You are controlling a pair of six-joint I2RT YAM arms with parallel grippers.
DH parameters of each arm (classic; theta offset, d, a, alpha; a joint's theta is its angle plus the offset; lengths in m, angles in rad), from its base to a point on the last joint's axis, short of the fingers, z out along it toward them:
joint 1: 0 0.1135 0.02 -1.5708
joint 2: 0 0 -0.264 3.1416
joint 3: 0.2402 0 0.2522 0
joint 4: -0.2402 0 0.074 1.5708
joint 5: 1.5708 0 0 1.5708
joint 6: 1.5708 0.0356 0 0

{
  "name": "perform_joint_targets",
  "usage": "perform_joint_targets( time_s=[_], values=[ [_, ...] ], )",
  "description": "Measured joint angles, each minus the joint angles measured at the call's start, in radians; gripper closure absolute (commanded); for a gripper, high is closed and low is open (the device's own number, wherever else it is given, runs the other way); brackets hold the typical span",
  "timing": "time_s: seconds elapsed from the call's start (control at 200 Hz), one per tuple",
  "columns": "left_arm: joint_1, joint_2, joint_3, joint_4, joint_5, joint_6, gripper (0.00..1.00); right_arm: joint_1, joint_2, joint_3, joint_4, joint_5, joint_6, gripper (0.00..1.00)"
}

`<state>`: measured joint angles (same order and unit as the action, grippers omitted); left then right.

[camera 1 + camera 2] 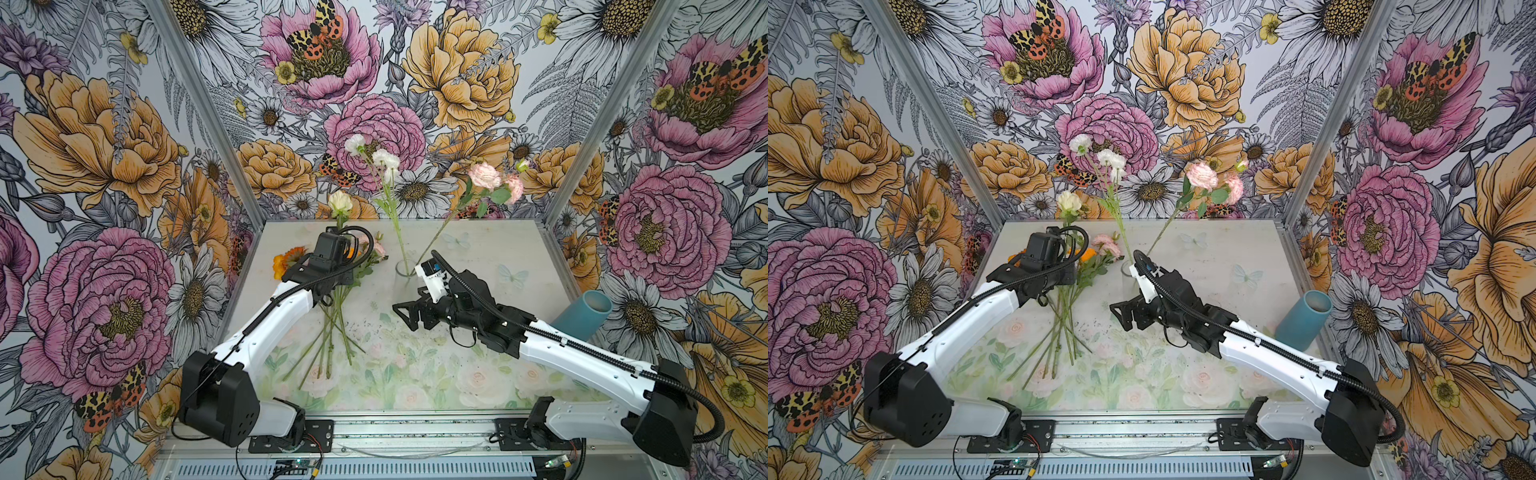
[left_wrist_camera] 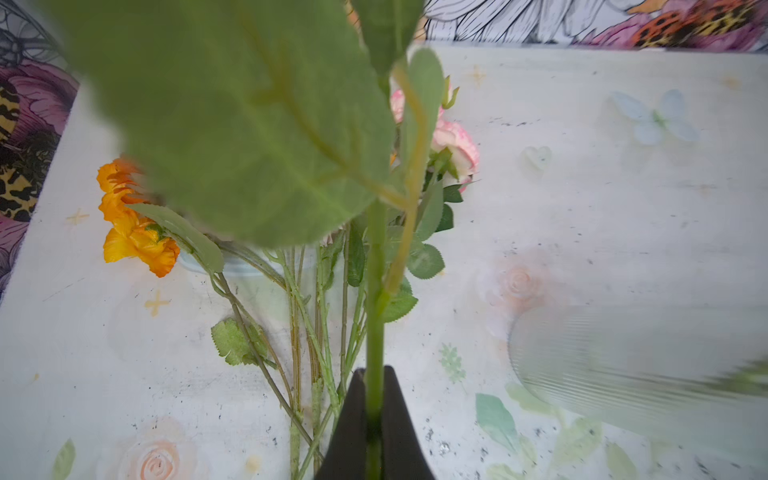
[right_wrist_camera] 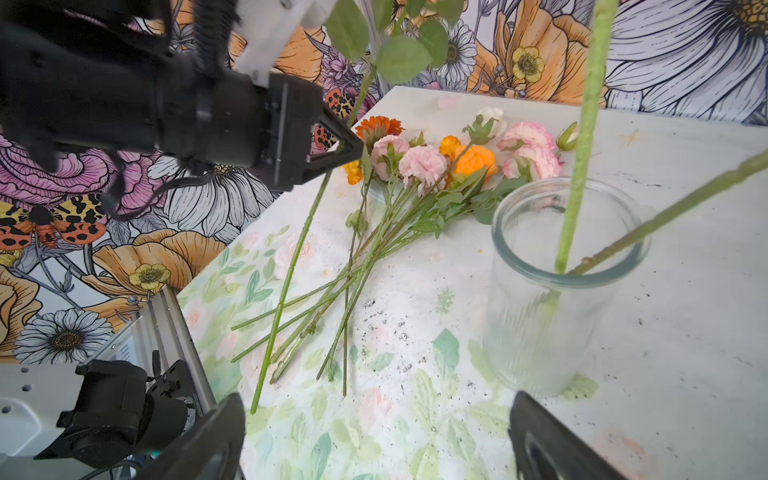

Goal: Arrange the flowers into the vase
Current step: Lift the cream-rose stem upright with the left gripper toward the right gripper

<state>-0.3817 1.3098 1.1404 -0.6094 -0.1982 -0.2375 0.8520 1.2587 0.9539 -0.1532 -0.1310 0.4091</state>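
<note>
1. The left end effector [image 2: 374, 419] is clamped narrow on the green stem of a cream flower [image 1: 340, 203], above the loose flowers [image 3: 422, 164] lying on the surface [image 1: 478, 257]. The held flower's long axis runs steeply, with the bloom up toward the back wall and the cut end down over the loose flowers. I cannot tell whether that end touches the surface. If it trails, it could drag other stems along.
2. The loose flowers lie fanned, blooms toward the back wall and cut ends toward the robot.
3. The vase [image 3: 519, 332] stands upright mid-surface. It holds a white-bloomed stem [image 1: 386, 160] and a pink-bloomed stem [image 1: 484, 175], both leaning on its rim. A long stem swung in low could hook them or tip the glass.
4. The right end effector [image 1: 402, 318] hangs wide and empty just beside the vase, where a careless move could knock it.
</note>
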Motion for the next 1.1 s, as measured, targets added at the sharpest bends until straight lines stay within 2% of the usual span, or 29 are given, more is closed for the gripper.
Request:
perform_joint_targets(
  time_s=[0.195, 0.385, 0.565, 0.786, 1.101],
  values=[
    [-0.019, -0.336, -0.147, 0.174, 0.174, -0.060, 1.00, 0.000, 0.116, 0.072, 0.100, -0.085, 0.033, 0.05],
    [-0.024, -0.526, -0.262, 0.361, 0.316, -0.111, 1.00, 0.000, 0.212, 0.190, 0.177, -0.179, 0.056, 0.11],
    [-0.032, -0.562, -0.319, 0.502, 0.399, -0.157, 1.00, 0.010, 0.255, 0.298, 0.205, -0.241, 0.055, 0.19],
    [-0.063, -0.543, -0.334, 0.607, 0.425, -0.180, 1.00, 0.034, 0.278, 0.370, 0.195, -0.282, 0.040, 0.28],
    [-0.068, -0.541, -0.337, 0.644, 0.432, -0.188, 1.00, 0.044, 0.317, 0.412, 0.162, -0.307, 0.015, 0.68]
  ],
)
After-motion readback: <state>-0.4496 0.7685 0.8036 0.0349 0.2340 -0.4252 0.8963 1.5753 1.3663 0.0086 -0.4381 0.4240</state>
